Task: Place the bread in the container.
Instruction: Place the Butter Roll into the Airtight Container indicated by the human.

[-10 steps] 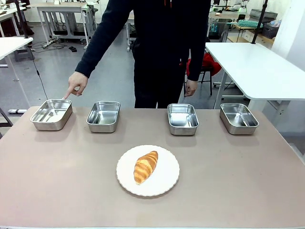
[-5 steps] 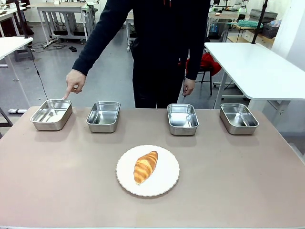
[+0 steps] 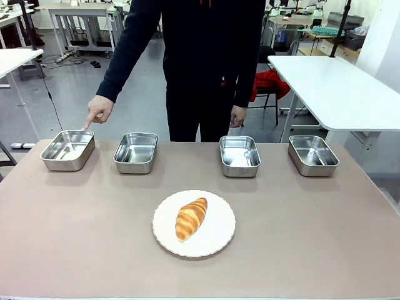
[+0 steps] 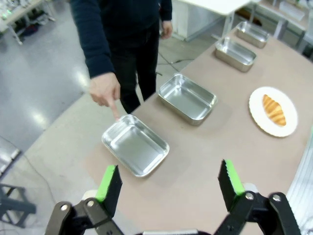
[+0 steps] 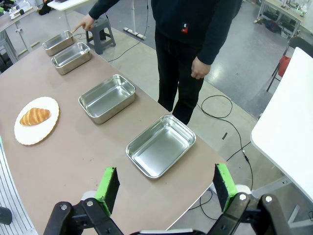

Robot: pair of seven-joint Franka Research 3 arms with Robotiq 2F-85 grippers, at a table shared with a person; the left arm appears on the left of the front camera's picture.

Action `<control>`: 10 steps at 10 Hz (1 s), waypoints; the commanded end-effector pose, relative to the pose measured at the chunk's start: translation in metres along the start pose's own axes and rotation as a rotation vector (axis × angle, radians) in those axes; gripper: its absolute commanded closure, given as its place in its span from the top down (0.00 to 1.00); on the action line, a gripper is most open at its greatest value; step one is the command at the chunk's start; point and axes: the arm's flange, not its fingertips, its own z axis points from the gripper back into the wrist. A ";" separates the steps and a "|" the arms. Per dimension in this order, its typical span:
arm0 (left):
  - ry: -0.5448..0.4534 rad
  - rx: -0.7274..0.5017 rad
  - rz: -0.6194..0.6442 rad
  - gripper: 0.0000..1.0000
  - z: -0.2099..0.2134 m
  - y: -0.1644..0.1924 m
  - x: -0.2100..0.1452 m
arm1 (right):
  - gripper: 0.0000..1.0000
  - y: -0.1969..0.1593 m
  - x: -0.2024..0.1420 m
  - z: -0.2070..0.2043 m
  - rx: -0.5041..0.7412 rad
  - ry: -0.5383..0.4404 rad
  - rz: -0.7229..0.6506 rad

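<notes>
Golden bread [image 3: 191, 218] on plate [image 3: 220, 236]; hand [image 3: 99, 109] points at leftmost container [image 3: 67, 149].

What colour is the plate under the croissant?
The plate is plain white, seen best in the front view.

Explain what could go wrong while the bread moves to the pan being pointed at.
The far-left shiny rectangular steel pan has three look-alikes: the golden-brown croissant could land in the neighbouring pan. The person's hand is at that pan's rim; a reach there may hit it. The round white plate may slide during the grip.
</notes>
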 end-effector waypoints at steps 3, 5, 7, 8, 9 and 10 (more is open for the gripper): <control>0.282 -0.017 0.049 1.00 -0.121 -0.108 0.030 | 1.00 0.000 0.001 0.000 0.003 -0.008 0.002; 0.425 -0.017 -0.014 1.00 -0.195 -0.171 0.017 | 1.00 0.000 0.001 0.000 0.003 -0.008 0.002; 0.522 0.006 0.004 1.00 -0.266 -0.217 -0.004 | 1.00 0.000 0.001 0.000 0.003 -0.008 0.002; 0.532 0.008 -0.004 1.00 -0.289 -0.231 -0.009 | 1.00 0.000 0.001 0.000 0.003 -0.008 0.002; 0.540 -0.004 -0.005 1.00 -0.305 -0.239 -0.011 | 1.00 0.000 0.001 0.000 0.003 -0.008 0.002; 0.579 -0.087 -0.010 1.00 -0.298 -0.233 -0.010 | 1.00 0.000 0.001 0.000 0.003 -0.008 0.002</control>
